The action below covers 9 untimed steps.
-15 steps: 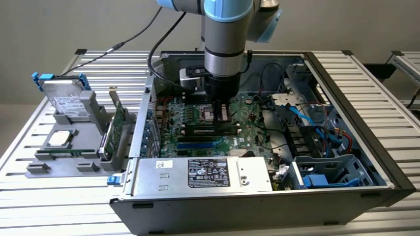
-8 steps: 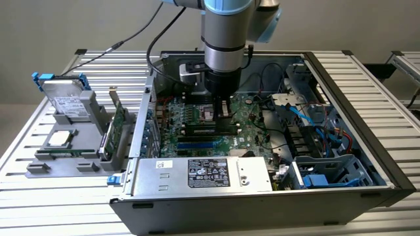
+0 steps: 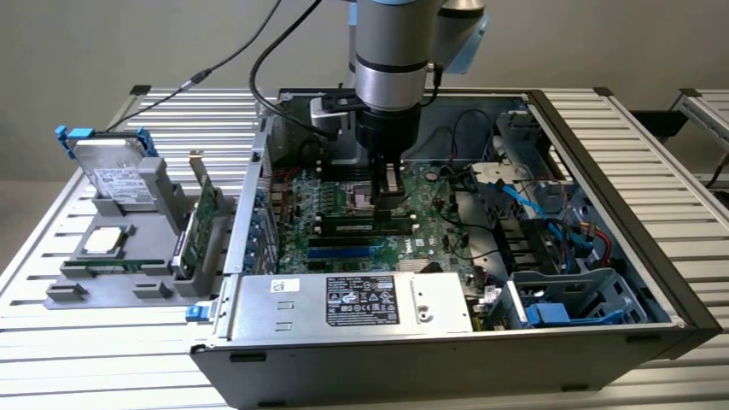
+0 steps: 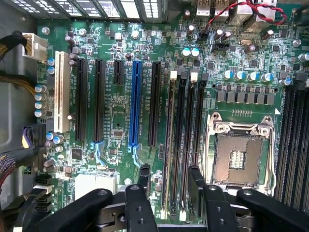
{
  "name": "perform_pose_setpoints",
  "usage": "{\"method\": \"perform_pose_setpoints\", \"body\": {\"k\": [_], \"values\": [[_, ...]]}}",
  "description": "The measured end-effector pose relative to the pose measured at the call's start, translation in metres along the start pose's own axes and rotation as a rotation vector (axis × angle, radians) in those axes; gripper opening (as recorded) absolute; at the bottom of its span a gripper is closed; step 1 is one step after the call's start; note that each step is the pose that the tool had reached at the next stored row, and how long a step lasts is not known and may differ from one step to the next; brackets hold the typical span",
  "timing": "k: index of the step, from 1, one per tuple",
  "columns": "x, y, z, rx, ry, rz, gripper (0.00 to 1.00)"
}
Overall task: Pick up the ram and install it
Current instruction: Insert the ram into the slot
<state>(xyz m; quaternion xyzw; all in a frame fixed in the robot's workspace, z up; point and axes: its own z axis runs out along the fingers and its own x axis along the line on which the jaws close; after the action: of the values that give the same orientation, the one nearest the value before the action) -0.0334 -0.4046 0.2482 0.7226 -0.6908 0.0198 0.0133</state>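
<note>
The ram (image 4: 169, 145) stands edge-on in the long black slot nearest the expansion slots, beside the empty CPU socket (image 4: 239, 154). My gripper (image 4: 169, 182) is open, low over the motherboard. Its black fingers (image 4: 144, 180) straddle the stick's near end, with a gap on each side. In the exterior view my gripper (image 3: 385, 190) hangs straight down inside the open computer case (image 3: 638, 256), over the middle of the green motherboard (image 3: 422, 205). The stick below it is hard to make out there.
The power supply (image 3: 353, 303) fills the case's front. Blue and black cables (image 3: 530, 192) and drive bays lie toward the exterior view's right. Outside the case, a grey tray (image 3: 68, 290) holds a hard drive (image 3: 114, 171), a processor (image 3: 105, 242) and an upright green card (image 3: 205, 218).
</note>
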Motion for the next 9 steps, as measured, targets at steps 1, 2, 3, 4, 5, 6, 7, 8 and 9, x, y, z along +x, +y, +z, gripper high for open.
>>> {"method": "perform_pose_setpoints", "body": {"k": [1, 2, 3, 4, 5, 6, 7, 8, 9], "values": [[0.0000, 0.0000, 0.0000, 0.0000, -0.0001, 0.000, 0.37], [0.0000, 0.0000, 0.0000, 0.0000, 0.0000, 0.000, 0.31], [0.0000, 0.0000, -0.0001, -0.0001, 0.0002, 0.000, 0.31], [0.0000, 0.0000, -0.0001, -0.0001, 0.0002, 0.000, 0.24], [0.0000, 0.0000, -0.0001, -0.0001, 0.0001, 0.000, 0.18], [0.0000, 0.0000, -0.0001, -0.0001, 0.0002, 0.000, 0.18], [0.0000, 0.0000, -0.0001, -0.0001, 0.0001, 0.000, 0.13], [0.0000, 0.0000, -0.0001, -0.0001, 0.0001, 0.000, 0.10], [0.0000, 0.0000, -0.0001, -0.0001, 0.0001, 0.000, 0.10]]}}
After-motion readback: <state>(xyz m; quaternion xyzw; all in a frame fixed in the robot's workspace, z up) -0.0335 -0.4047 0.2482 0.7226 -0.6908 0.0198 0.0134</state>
